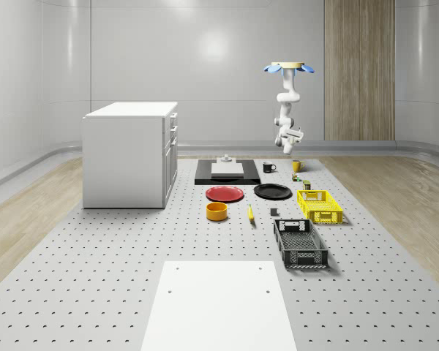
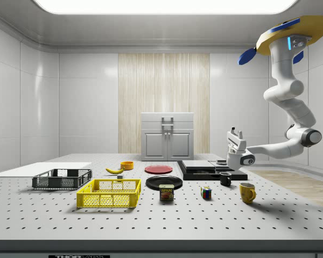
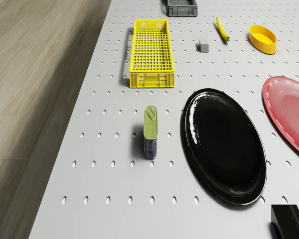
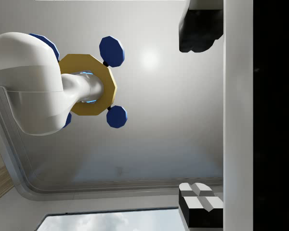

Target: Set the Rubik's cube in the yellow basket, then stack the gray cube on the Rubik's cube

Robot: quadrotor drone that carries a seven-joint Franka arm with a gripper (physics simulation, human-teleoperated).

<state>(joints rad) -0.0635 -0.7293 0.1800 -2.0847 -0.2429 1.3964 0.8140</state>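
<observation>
White panel (image 1: pixel 218 303): flat on the bench (image 1: pixel 95 278), at its near end in the whole-scene view.
Yellow basket (image 2: pixel 109 200): on the bench, beside the can (image 2: pixel 166 192).
Rubik's cube (image 2: pixel 206 192): on the bench between the can and the yellow mug (image 2: pixel 247 192), outside the basket.
Gray cube (image 3: pixel 203 44): on the bench between the banana (image 3: pixel 222 28) and the basket.
Drone (image 2: pixel 293 32): hovers high over the bench's far end.
Gripper (image 2: pixel 234 134): points upward above the mugs; fingers (image 4: pixel 200 29) spread wide, holding nothing.
</observation>
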